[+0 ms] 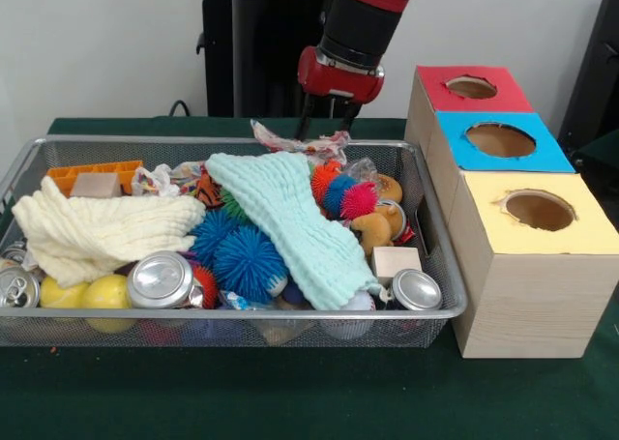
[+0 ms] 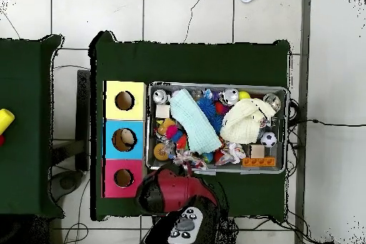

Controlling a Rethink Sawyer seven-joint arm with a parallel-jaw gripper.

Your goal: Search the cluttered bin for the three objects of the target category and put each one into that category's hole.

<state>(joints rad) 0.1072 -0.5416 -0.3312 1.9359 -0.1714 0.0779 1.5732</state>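
Over the far rim of the cluttered bin (image 1: 440,266) I hold the tool (image 1: 324,123), its fingers wide open and empty above a crinkly wrapper (image 1: 295,142) lying there, the wooden boxes (image 1: 527,256) with their holes beside the bin.

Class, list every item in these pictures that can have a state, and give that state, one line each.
wire mesh bin: full, cluttered
mint waffle-knit cloth: draped across the pile
cream waffle-knit cloth: bunched up
crinkly wrapper: crumpled, on the far rim
drink can: standing upright
gripper: above the far rim, fingers wide open
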